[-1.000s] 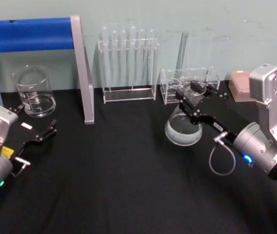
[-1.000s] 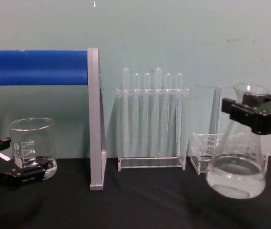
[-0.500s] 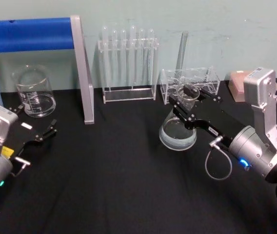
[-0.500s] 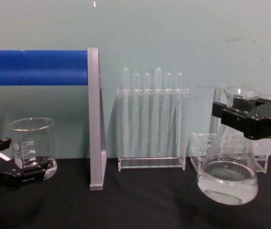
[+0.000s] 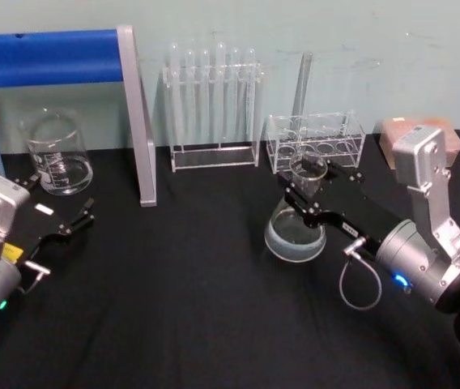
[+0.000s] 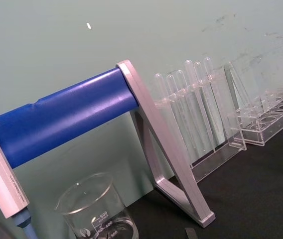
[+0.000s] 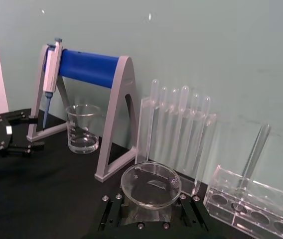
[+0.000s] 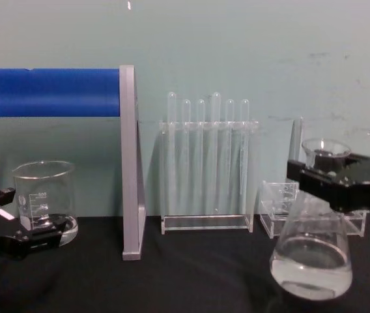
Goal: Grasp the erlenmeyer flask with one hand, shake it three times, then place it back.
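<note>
Clear glass identifies the erlenmeyer flask (image 5: pixel 296 231): it is held upright at the right half of the black table (image 5: pixel 189 284), in front of the low acrylic tube rack (image 5: pixel 327 144), with clear liquid in its wide base. My right gripper (image 5: pixel 309 194) is clamped around the flask's neck just below the flared rim, one black jaw on each side. In the chest view the base of the erlenmeyer flask (image 8: pixel 311 257) sits at table level; I cannot tell whether it touches the surface. My left gripper (image 5: pixel 56 201) is parked near the table's left edge, jaws apart and holding nothing, just in front of the glass beaker (image 5: pixel 56 154). The tall test tube rack (image 5: pixel 212 105) and the blue-barred pipette stand (image 5: pixel 60 57) stand along the back wall
</note>
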